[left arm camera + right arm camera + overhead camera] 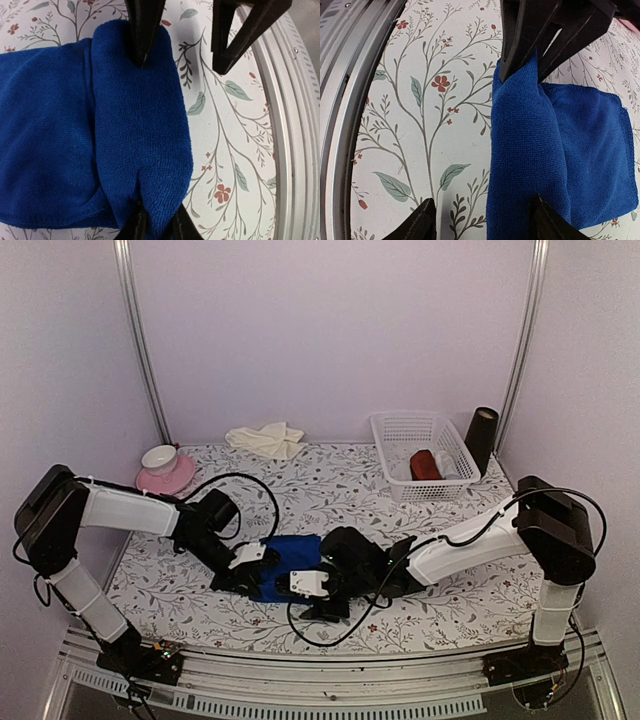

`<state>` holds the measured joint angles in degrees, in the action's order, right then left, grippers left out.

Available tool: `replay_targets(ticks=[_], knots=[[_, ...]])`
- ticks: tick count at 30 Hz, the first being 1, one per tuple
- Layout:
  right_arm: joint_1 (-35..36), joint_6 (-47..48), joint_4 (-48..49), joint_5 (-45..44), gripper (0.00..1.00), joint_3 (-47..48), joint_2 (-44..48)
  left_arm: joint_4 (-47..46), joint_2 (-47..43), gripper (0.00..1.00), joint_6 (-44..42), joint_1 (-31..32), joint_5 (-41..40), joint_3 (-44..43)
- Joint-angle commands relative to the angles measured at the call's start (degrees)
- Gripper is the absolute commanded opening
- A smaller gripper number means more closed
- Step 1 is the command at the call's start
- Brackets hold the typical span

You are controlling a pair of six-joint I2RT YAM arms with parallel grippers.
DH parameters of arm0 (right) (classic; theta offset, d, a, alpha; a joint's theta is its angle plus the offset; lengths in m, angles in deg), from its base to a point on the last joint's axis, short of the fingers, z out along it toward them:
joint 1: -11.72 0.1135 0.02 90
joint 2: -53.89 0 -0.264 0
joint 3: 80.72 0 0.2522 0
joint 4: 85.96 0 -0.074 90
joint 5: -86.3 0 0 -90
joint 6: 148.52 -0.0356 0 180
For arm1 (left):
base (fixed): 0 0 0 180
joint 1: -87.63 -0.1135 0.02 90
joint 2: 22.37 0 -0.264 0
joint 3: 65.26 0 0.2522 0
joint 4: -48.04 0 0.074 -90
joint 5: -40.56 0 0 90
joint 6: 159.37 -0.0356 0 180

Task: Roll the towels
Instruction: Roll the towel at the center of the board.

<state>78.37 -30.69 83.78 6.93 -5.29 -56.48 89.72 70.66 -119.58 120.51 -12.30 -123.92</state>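
- Table (pixel 330 485): floral top, 2 arms bolted at its near edge.
- L arm (pixel 125 510): goes up from the near-left base to a high elbow at far left. Forearm runs right, then wrist drops to the blue towel's left end.
- R arm (pixel 470 540): goes up from the near-right base to a high elbow at right. Forearm slopes left and low, wrist at the towel's right end.
- Basket (pixel 405 418): white, far right. Dark red roll (pixel 425 464) lies inside; dark cylinder (pixel 481 440) stands just right of it.
- Blue towel (pixel 290 552): flat on the table at near centre, btwn the 2 wrists. Its near edge is turned over into 1 thick fold (pixel 142 125) running left-right along the side nearest the rail.
- Cream towel (pixel 265 439): crumpled at the far edge, left of the basket, well apart from both arms.
- Pink saucer (pixel 165 480) w/ cup: far left.
- R gripper (pixel 482 212): jaws wide apart, nothing clamped. 1 finger tip presses on top of the fold's right end; the other is over bare table on the towel's near side.
- L gripper (pixel 157 217): fingers close together, pinching the fold's left end, cloth bunched btwn them.
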Motion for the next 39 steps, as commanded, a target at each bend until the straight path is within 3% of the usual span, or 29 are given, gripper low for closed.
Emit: replay_targets(ticks=[1, 8, 14, 17, 28, 39], knots=[[0.1, -0.9, -0.9, -4.1, 0.63, 1.9, -2.4, 1.7, 0.9, 0.21, 1.3, -2.2, 0.5, -1.3], [-0.8, -2.4, -1.8, -6.7, 0.59, 3.2, -4.2, -0.8, 0.4, 0.38, 3.2, -3.5, -0.4, -1.5], [-1.8, -3.6, -3.2, -5.6, 0.47, 3.6, -4.8, -5.8, -1.5, 0.48, 6.0, -4.6, -2.9, -0.3], [-1.9, -4.0, -3.9, -5.1, 0.41, 4.1, -5.2, -8.5, -3.5, 0.58, 6.6, -5.2, -3.7, 0.7], [-3.4, -5.9, -7.2, -1.7, 0.35, 6.6, -6.8, -17.4, -15.0, 0.87, 2.6, -5.8, -3.6, 9.7], [-6.6, -10.6, -14.2, 7.4, 0.33, 13.3, -9.1, -31.9, -27.6, 0.86, -6.9, -3.0, -7.3, 24.0]])
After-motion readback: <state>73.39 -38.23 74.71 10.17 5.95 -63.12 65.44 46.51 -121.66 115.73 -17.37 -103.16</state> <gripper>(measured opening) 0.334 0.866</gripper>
